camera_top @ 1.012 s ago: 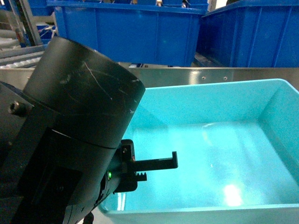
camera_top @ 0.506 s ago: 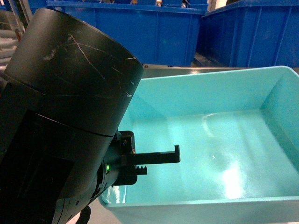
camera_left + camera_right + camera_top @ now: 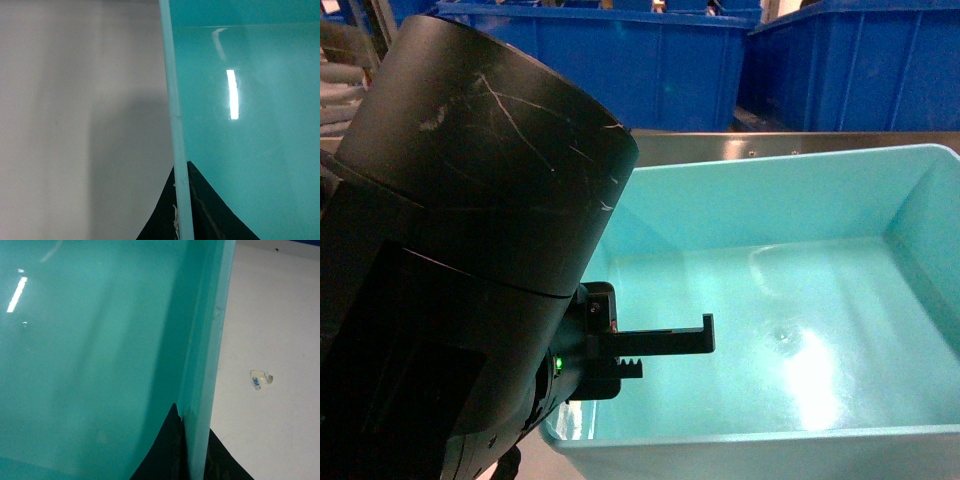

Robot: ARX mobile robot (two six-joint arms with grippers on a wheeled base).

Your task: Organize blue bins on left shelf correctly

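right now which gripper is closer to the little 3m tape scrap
Right. The right gripper clamps the right wall of the turquoise bin, with the tape scrap just outside that wall; the left gripper clamps the opposite, left wall.

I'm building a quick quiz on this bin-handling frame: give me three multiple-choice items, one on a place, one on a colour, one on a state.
1. Where do the dark royal-blue plastic crates stand relative to the light turquoise rectangular plastic tub?
A behind it
B inside it
C under it

2. What colour is the surface beside the tub's wall in the right wrist view?
A red
B whitish
C black

3. What does the tub hold?
A crates
B bottles
C nothing visible

Answers:
1 A, they rise beyond its far rim in the head view.
2 B, pale surface bearing a small scrap.
3 C, only bare floor and light glare show.
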